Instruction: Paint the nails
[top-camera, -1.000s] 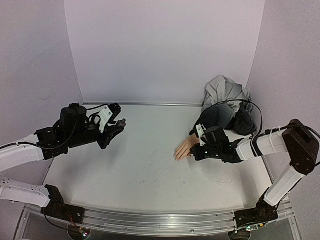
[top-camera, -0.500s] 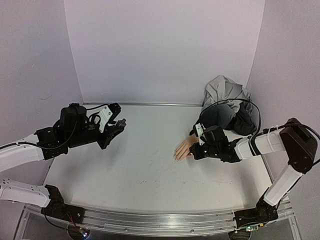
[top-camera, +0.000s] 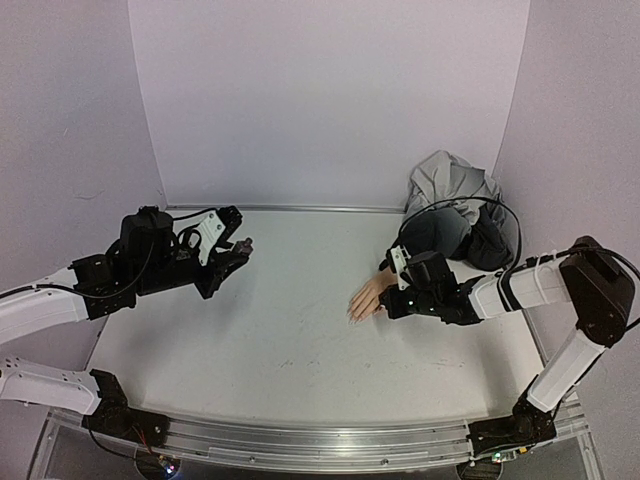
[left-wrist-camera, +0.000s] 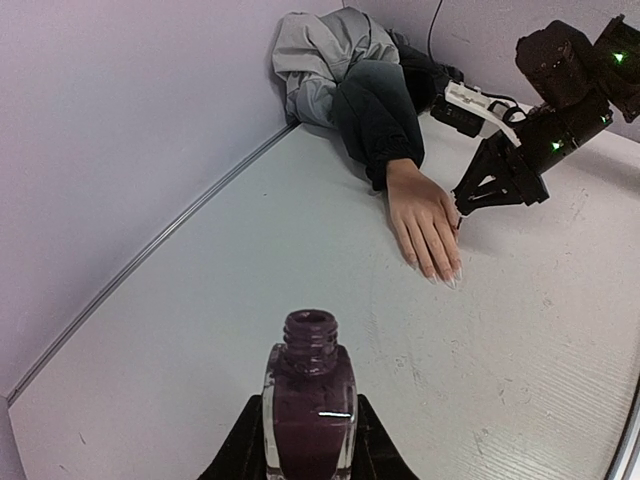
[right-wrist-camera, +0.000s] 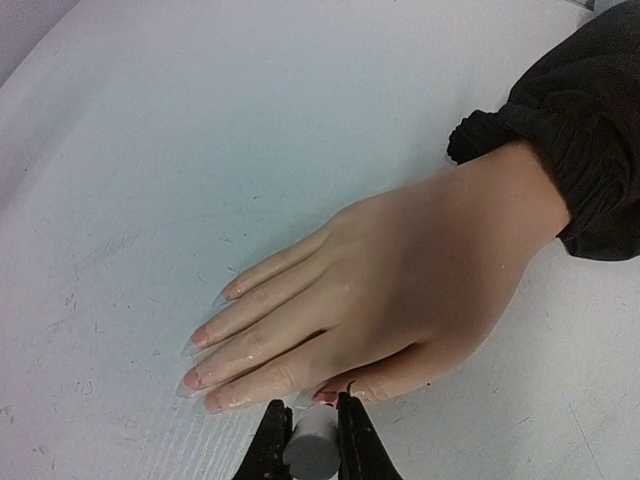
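The nails (right-wrist-camera: 198, 338) on the hand (right-wrist-camera: 410, 260), lying right of the table's (top-camera: 280, 345) middle, look mostly bare. The right gripper (right-wrist-camera: 312, 440) pinches the brush cap (right-wrist-camera: 312, 455) at the thumb (right-wrist-camera: 400, 372); the left gripper (left-wrist-camera: 308, 445) clamps the open bottle (left-wrist-camera: 309, 400).

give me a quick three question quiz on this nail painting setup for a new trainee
1. True or false: the bottle in the left gripper has its cap on.
2. The right gripper is shut on: A) a white cap B) the dark sleeve C) nothing.
3. Fill in: the mannequin hand, its nails pale pink, lies palm ____ on the table.
Key: 1 false, the neck is open; 2 A; 3 down.
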